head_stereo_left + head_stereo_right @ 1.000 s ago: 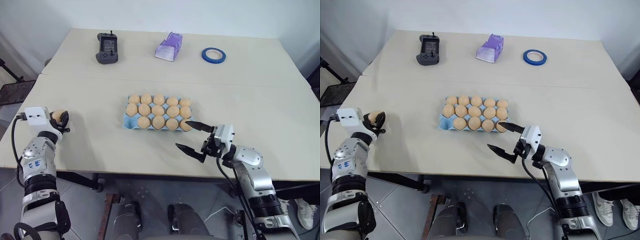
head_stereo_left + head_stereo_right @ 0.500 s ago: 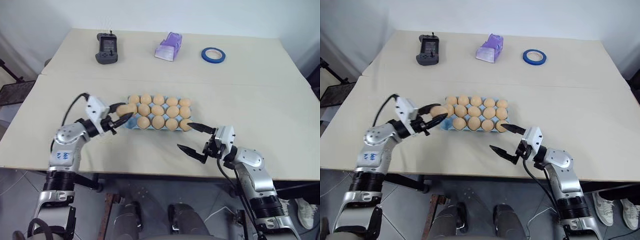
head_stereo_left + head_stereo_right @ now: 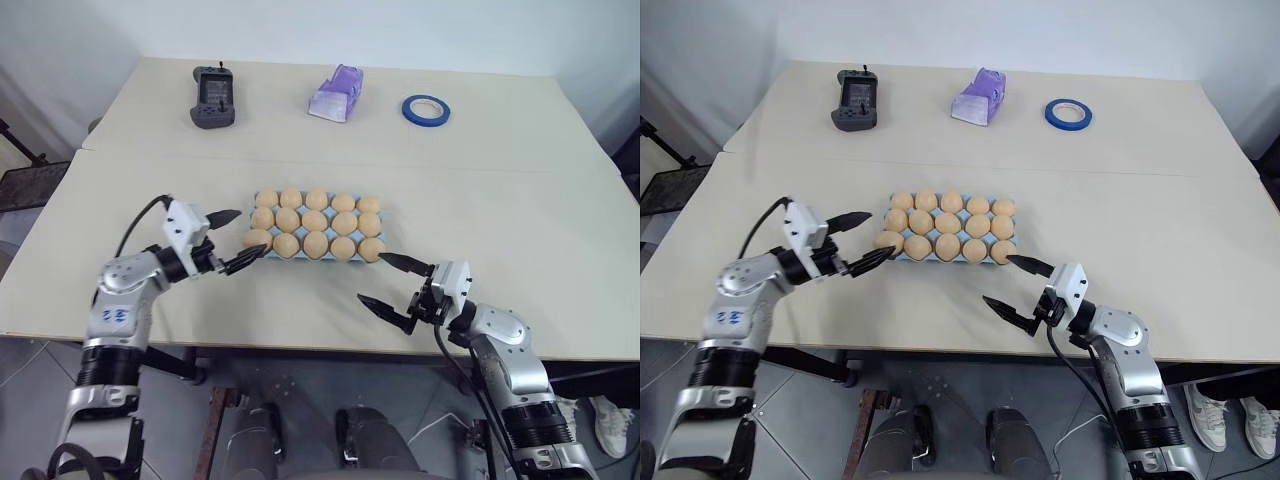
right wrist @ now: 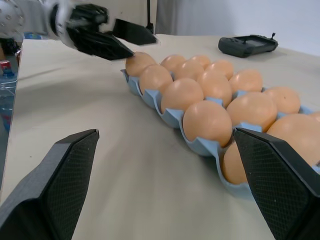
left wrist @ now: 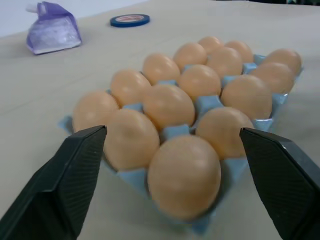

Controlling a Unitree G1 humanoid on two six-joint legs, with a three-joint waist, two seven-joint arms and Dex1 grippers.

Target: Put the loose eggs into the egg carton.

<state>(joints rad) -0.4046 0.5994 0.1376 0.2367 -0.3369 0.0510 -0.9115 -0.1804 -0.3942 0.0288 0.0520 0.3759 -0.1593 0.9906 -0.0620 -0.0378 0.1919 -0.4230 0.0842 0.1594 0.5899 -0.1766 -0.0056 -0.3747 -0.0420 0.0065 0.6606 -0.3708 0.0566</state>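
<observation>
The light blue egg carton (image 5: 207, 104) lies mid-table, and every egg I see sits in one of its cups. The near-left corner egg (image 3: 257, 239) rests in its cup between the fingers of my left gripper (image 3: 251, 232). That gripper is open, one finger (image 5: 70, 185) on each side and clear of the egg (image 5: 184, 175). My right gripper (image 3: 372, 277) hovers open and empty just off the carton's near-right corner, by the corner egg (image 3: 371, 248). The right wrist view looks along the carton wall (image 4: 167, 116) to the left gripper (image 4: 107, 42).
At the far side of the table are a dark handheld controller (image 3: 213, 97), a lilac plastic object (image 3: 337, 93) and a blue tape roll (image 3: 426, 109). The table's front edge (image 3: 300, 340) runs just below both grippers.
My left arm swung right from the table's left edge with an egg. The egg now sits in the near-left corner cup and the gripper has opened. The right gripper stayed put.
</observation>
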